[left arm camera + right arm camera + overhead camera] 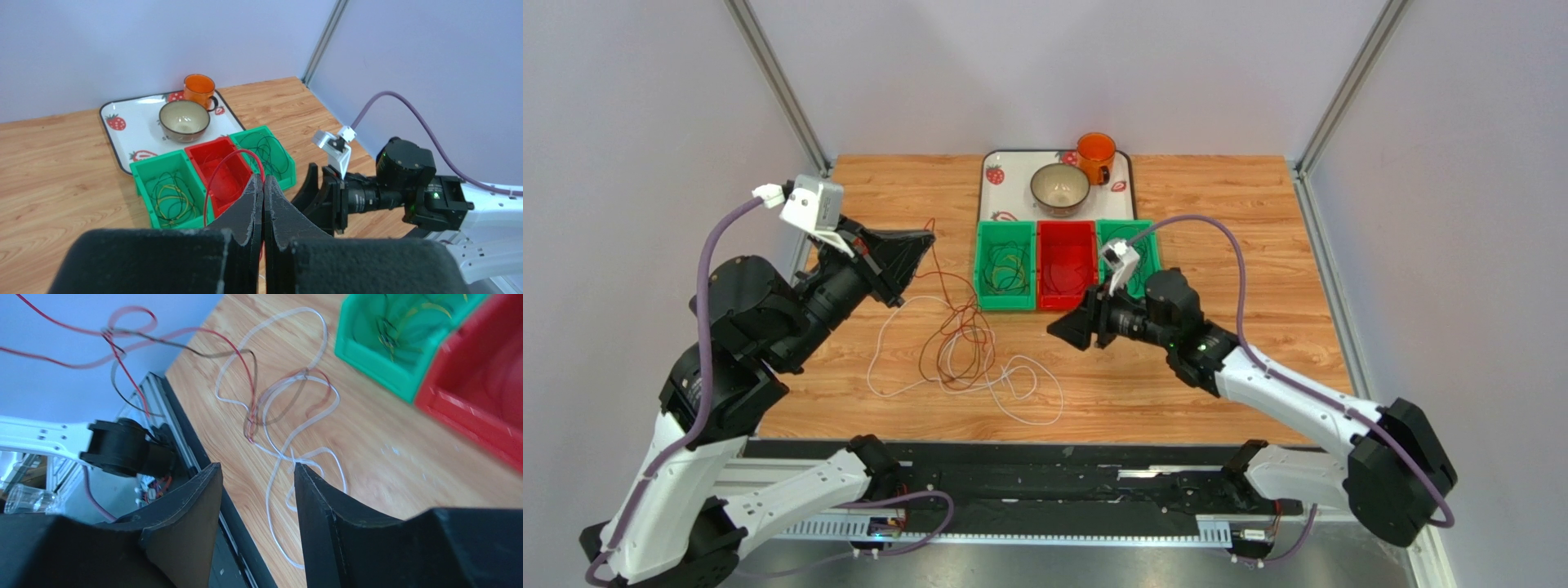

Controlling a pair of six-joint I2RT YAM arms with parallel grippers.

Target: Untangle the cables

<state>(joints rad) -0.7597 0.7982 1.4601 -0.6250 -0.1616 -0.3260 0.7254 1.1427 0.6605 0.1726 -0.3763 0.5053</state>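
The red bin point(472, 410) blurs and runs off the right wrist view's edge; the green bin point(368, 361) is cropped at top; the red cable point(206, 202) disappears between the pressed-together fingertips of the left gripper point(264, 184).

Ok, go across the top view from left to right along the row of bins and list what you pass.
left gripper, shut on a red cable → left green bin → red bin → right green bin
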